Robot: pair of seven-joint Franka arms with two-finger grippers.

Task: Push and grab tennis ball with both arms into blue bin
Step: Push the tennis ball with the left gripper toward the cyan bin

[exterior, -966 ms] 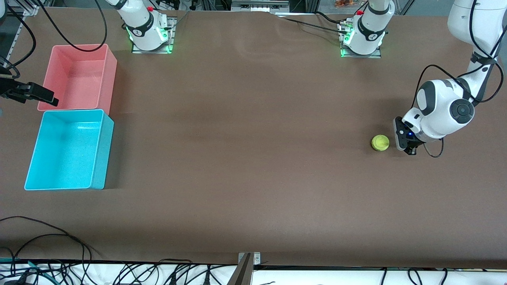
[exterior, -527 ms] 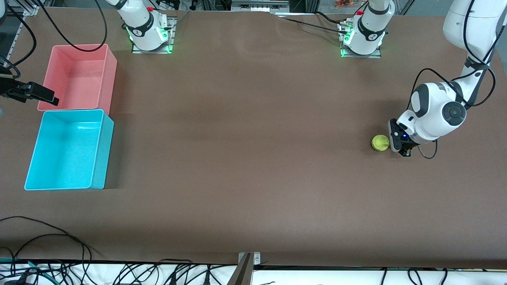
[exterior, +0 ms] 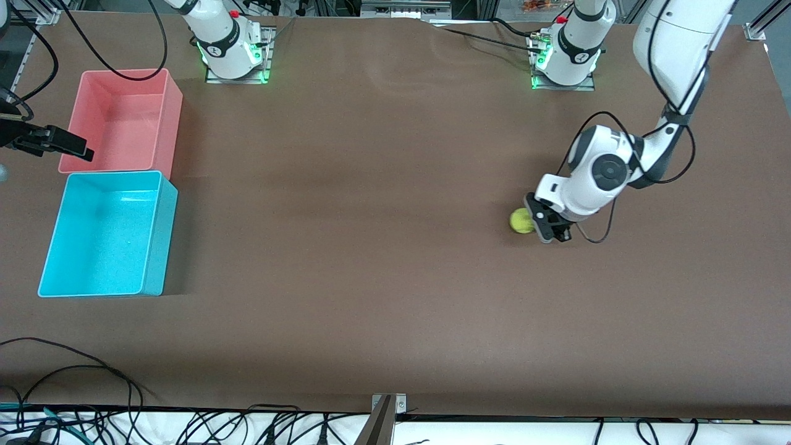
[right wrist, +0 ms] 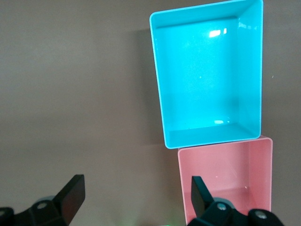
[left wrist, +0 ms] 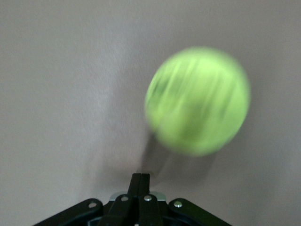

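The tennis ball (exterior: 522, 220) is seen in the front view resting on the brown table (exterior: 383, 247), toward the left arm's end and well apart from both bins. The left tool (exterior: 547, 226) is set low at the table just beside the ball, on the side away from the bins, and appears to touch it. In the left wrist view the ball (left wrist: 197, 100) is blurred, so no seam can be made out, and being round it shows no long axis. The left tool (left wrist: 139, 188) is shown there with its fingers pressed together into a single black tip, closed on nothing, something the front view is too distant to settle.

The right tool (exterior: 52, 142) is held up in the air at the right arm's end of the table, over the edge of the pink bin (exterior: 123, 120). Only the right wrist view shows its state: the right tool (right wrist: 136, 197) has its two black fingers spread wide apart, with nothing between them. That view looks down into the blue bin (right wrist: 251, 70) and the pink bin (right wrist: 265, 179), set touching end to end, and the ball is not shown by it. In the front view the blue bin (exterior: 157, 235) lies nearer to the camera than the pink one, its long axis running toward the camera.
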